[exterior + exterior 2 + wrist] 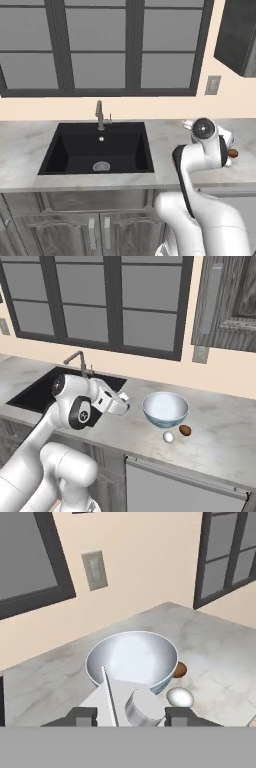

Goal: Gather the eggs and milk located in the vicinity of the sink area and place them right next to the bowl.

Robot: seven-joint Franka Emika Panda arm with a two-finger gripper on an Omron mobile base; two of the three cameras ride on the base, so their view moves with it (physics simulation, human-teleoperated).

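My gripper (131,716) is shut on the milk (125,704), a white gable-top carton with a grey round cap, held between the two dark fingertips (82,716). Just beyond it stands the bowl (131,657), wide and pale inside. The eggs lie on the counter to the bowl's right: a whitish egg (180,697) and, behind it, a brown egg (180,670) touching the bowl's side. In the right base view the gripper (122,405) hovers left of the bowl (165,408), with the whitish egg (169,437) and brown egg (185,430) in front of it. The black sink (97,147) lies to the left.
A slim faucet (100,115) stands behind the sink. The marble counter (220,436) stretches right of the bowl, up to its front edge. A wall outlet (95,570) sits above the counter, and a dark upper cabinet (225,301) hangs at the right.
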